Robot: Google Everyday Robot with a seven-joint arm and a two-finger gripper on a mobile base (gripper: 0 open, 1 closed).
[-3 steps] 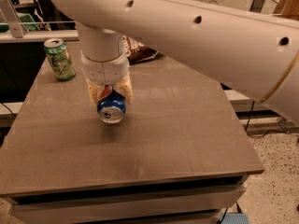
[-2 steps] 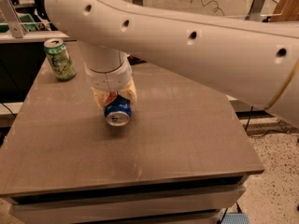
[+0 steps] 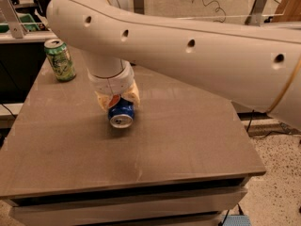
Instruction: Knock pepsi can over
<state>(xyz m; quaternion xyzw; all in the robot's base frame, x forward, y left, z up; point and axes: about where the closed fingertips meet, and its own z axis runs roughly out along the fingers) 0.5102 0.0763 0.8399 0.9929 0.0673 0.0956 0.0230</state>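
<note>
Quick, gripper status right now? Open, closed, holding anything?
Gripper: down against the pepsi can near the middle of the table, with the can's silver top tipped toward the camera. Closed, holding the can.

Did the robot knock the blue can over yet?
Not yet. The pepsi can looks tipped on its side in the gripper, with its silver top pointing at the camera. The gripper is right above the can's far end, close against it. All that seems left is for the arm to set the can down and let go. The green can stands upright at the back left.
</note>
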